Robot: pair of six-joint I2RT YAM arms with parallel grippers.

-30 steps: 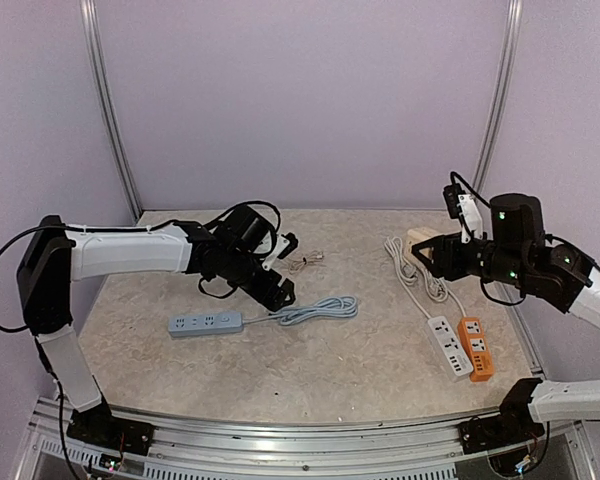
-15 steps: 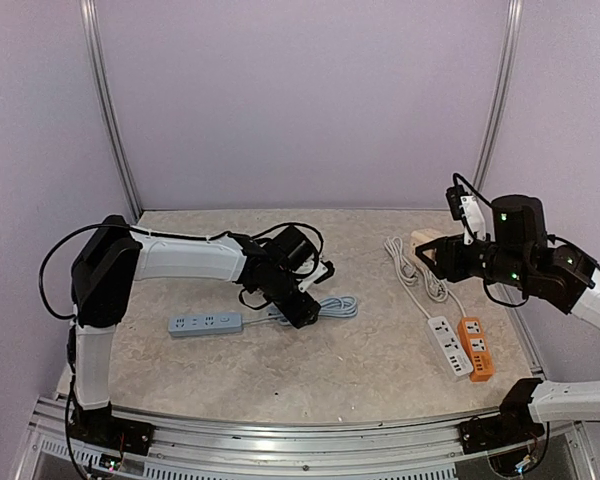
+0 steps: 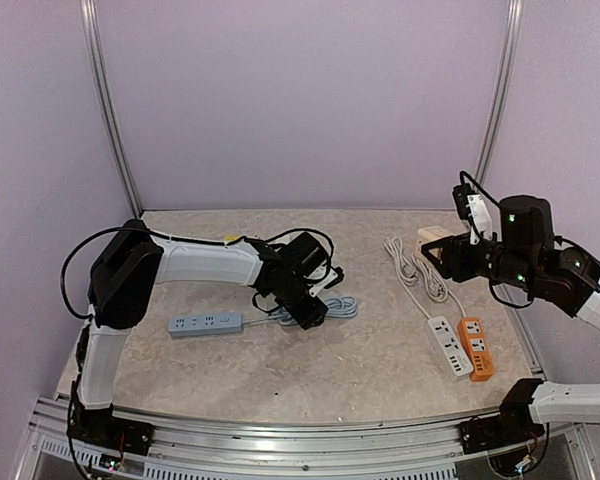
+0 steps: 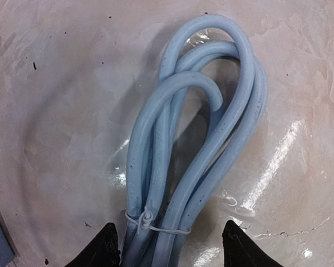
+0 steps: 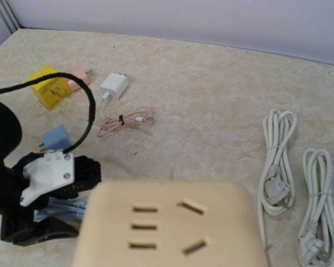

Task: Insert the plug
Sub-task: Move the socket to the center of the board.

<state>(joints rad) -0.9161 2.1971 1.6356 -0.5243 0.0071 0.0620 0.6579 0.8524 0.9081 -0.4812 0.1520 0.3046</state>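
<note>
A light blue power strip (image 3: 206, 322) lies on the table, its blue cable bundle (image 4: 195, 139) tied with a thin wire. My left gripper (image 4: 170, 247) is down over that bundle (image 3: 338, 303). Its black fingertips (image 4: 108, 247) straddle the tied end, with a gap still showing on the right side. A small blue plug (image 5: 57, 137) with prongs lies just beyond the left arm. My right gripper (image 3: 442, 252) hovers above the table at the right, shut on a beige socket block (image 5: 170, 225) whose slots face the wrist camera. Its fingers are hidden behind the block.
A white power strip (image 3: 448, 345) and an orange one (image 3: 476, 361) lie at the right. Coiled white cables (image 5: 278, 161) are beside them. Further back are a yellow cube (image 5: 53, 89), a white charger (image 5: 114, 86) and a pink cable (image 5: 125, 122).
My left arm has swung right, from near the strip's end to over the blue cable bundle, and its jaws have narrowed. The right arm with the beige block has barely moved.
</note>
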